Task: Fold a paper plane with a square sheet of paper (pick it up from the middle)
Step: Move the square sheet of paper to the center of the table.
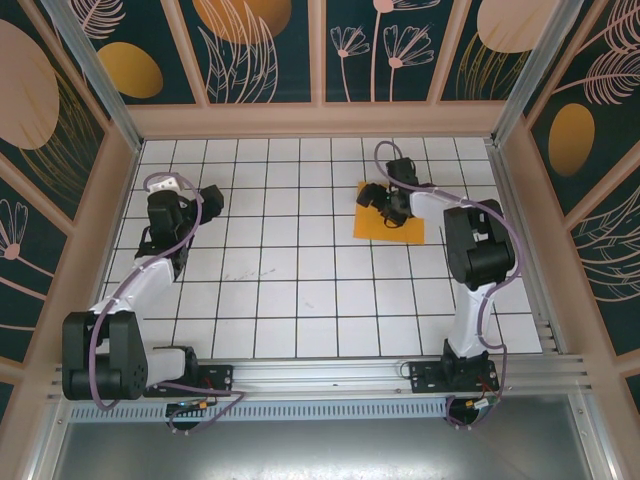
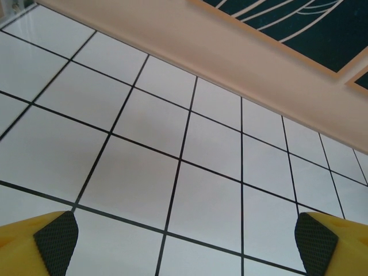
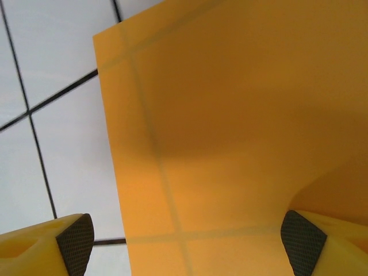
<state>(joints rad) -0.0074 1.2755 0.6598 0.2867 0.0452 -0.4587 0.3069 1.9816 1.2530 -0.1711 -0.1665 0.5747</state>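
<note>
Orange square sheet of paper point(image 1: 396, 231) lay at 1 o'clock on the table point(image 1: 280, 285). Right gripper point(image 3: 187, 244) hovered over its edge, jaws wide, holding nothing. Left gripper point(image 2: 187, 238), equally spread, sat at 10 o'clock. Recommended: centre over the sheet's middle, then pinch gently.

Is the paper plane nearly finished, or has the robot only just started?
Only just started. Done: nothing is folded; the square sheet of paper lies on the table with no crease showing. In hand: the right gripper is low over the sheet, jaws apart, not gripping it. The left gripper hangs open over white tiles. Left to do: picking the sheet up and making every fold.
</note>
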